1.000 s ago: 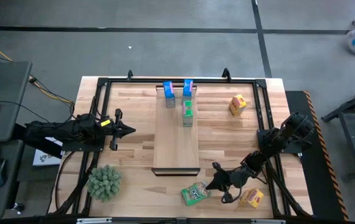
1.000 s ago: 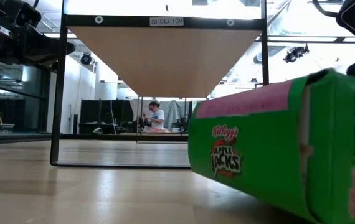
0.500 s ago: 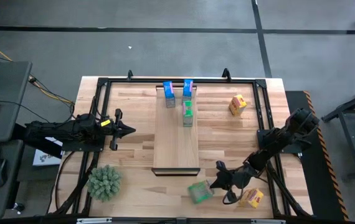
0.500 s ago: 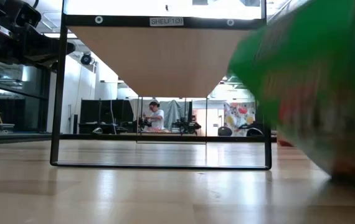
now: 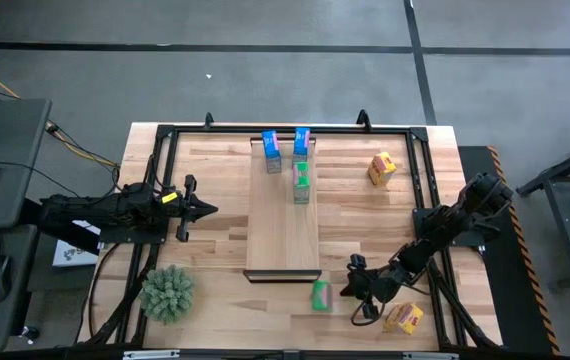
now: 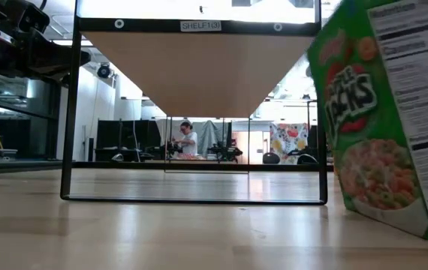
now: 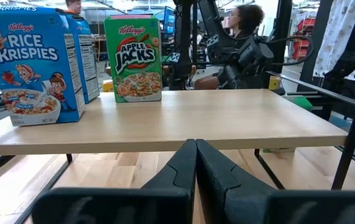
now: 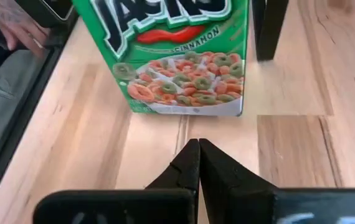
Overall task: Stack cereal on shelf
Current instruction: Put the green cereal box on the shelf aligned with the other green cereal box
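A green cereal box (image 5: 320, 296) (image 8: 177, 56) stands upright on its bottom end on the table, just in front of the shelf's near end. My right gripper (image 5: 345, 289) (image 8: 194, 144) is shut, its tips a little short of the box's front face and low over the table. The shelf (image 5: 283, 215) carries two blue boxes (image 5: 271, 150) (image 5: 302, 140) and a green one (image 5: 302, 180) at its far end. My left gripper (image 5: 213, 209) (image 7: 195, 144) waits shut at the table's left, pointing level at the shelf.
One yellow box (image 5: 382, 167) sits at the far right of the table, and another (image 5: 403, 318) lies at the near right behind my right gripper. A spiky green plant (image 5: 168, 292) stands near left. A black frame (image 5: 420, 190) rims the table. A person's hand (image 8: 15, 25) shows beyond the edge.
The green box lay flat on the table at my right gripper's shut tips. It has tipped up onto its bottom end and now stands upright, slightly nearer the shelf's near end. My right gripper has stayed beside it, tipping its wrist.
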Motion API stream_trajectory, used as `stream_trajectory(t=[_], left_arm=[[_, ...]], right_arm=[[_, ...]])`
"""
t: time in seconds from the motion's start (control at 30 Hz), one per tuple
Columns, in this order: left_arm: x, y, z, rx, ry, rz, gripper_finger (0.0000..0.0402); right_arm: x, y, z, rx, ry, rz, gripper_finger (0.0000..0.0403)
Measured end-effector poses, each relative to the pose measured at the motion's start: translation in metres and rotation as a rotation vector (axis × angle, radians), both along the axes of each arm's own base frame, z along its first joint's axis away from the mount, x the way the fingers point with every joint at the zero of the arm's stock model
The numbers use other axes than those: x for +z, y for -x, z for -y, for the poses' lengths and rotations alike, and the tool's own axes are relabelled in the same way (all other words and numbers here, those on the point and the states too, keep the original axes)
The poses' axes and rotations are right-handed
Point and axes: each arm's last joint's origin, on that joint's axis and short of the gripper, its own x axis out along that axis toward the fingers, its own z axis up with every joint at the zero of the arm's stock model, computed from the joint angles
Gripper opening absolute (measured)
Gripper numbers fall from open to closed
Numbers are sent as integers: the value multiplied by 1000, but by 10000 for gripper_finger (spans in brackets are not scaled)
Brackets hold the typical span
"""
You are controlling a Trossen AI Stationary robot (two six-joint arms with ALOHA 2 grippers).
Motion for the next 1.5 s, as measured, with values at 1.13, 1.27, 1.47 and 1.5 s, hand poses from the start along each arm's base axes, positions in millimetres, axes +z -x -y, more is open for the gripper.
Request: stream_trajectory(t=[1.13, 1.27, 1.47, 1.5], left_arm=[[0, 0, 0, 1, 0, 0, 3], [0, 0, 0, 0, 0, 0, 3], [0, 0, 0, 0, 0, 0, 3], [0, 0, 0, 0, 0, 0, 3]], right_arm=[[137, 16, 19, 19, -274, 633, 0], [154, 5, 20, 54, -211, 840, 1], [179, -27, 3, 44, 35, 627, 48], [184, -31, 2, 8, 76, 561, 64]])
